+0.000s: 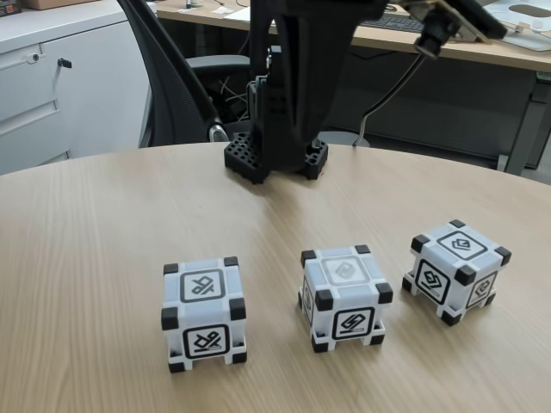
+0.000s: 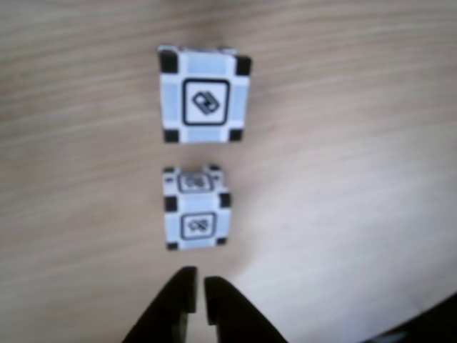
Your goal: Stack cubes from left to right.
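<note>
Wooden table (image 1: 103, 224) holds three cubes (image 1: 203, 314) apart in a row; black fingers (image 2: 199, 296) nearly pressed together, pinching nothing

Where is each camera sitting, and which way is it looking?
Fixed view: stands raised above the table's near side, looking down across the wooden table at three cubes in a row, toward the arm's black base and an office chair behind.
Other view: looks steeply down at the table; the gripper enters from the bottom edge, fingertips nearly together, with two cubes beyond it.
Shared: the tabletop and cubes, though I cannot tell which two.
</note>
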